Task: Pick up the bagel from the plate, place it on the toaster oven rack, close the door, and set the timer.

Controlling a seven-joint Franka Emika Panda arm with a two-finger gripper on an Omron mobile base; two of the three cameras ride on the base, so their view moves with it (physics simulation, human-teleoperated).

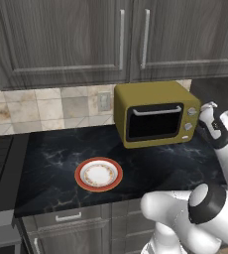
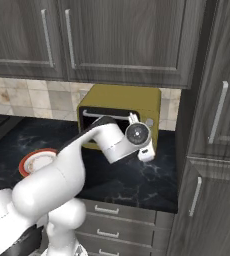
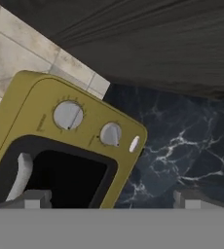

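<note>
door [image 1: 153, 122] shut; hand [image 2: 146, 150] level with toaster oven [image 1: 155, 113] knobs [image 3: 68, 115].

The toaster oven [image 1: 155, 113] is mustard yellow, with a black-framed dark glass door [image 1: 154, 122], a silver bar handle [image 1: 156, 110] and pale grey knobs [image 3: 67, 115] at the door's side. In front of the oven, the plate [image 1: 99, 174] is white with an orange-red rim and a faint speckled ring, on a black counter [image 1: 51, 168] veined with white marble streaks. Behind the oven, the wall tiles [image 1: 46, 106] are mottled beige and grey, and the cabinets [image 1: 66, 39] above are dark grey wood grain with silver handles; the arm [image 2: 52, 175] is white with dark joints.
</note>
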